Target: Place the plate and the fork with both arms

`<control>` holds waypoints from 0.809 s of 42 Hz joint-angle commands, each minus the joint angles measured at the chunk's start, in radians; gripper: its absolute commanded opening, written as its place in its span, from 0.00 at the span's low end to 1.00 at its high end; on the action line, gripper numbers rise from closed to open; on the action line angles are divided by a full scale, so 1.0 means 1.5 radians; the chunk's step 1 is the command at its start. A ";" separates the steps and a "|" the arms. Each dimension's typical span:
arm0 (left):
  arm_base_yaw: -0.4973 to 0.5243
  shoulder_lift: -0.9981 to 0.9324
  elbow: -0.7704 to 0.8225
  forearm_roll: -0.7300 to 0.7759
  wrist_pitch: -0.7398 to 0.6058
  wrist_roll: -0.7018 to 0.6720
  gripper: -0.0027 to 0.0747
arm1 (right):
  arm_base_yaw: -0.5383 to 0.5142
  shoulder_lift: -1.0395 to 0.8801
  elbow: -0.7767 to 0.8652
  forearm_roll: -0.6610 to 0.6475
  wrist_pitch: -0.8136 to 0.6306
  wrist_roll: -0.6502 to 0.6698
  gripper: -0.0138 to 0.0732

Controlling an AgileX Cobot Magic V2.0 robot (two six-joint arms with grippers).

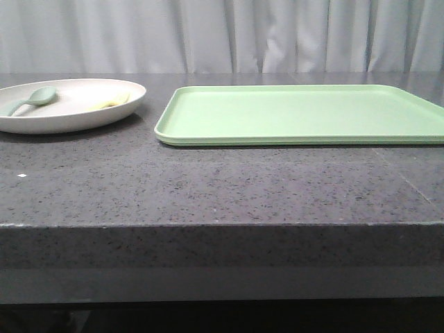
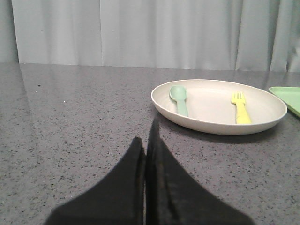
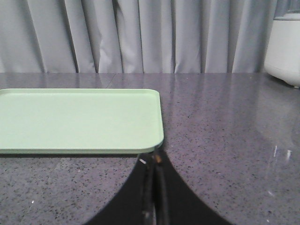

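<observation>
Cream plate (image 1: pixel 69 114) beside tray edge (image 1: pixel 161 128)

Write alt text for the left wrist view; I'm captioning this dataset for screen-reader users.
A round cream plate sits on a dark speckled table, holding a grey-green spoon and a small yellow fork lying apart. The left tool, black and shut, points toward the plate without touching it. A green tray edge shows beside the plate, grey curtains behind.

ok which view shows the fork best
The left wrist view: the fork lies whole in the plate, tines clear. The front view shows only a low yellow sliver; the right wrist view misses it.
</observation>
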 commanded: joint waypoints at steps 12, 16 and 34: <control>-0.004 -0.015 0.002 -0.005 -0.057 -0.005 0.01 | -0.004 -0.011 -0.003 0.000 -0.058 -0.008 0.09; -0.004 -0.015 0.002 -0.005 -0.057 -0.005 0.01 | -0.004 -0.011 -0.003 0.000 -0.058 -0.008 0.09; -0.004 -0.015 -0.001 -0.005 -0.087 -0.005 0.01 | -0.004 -0.011 -0.003 0.000 -0.092 -0.008 0.09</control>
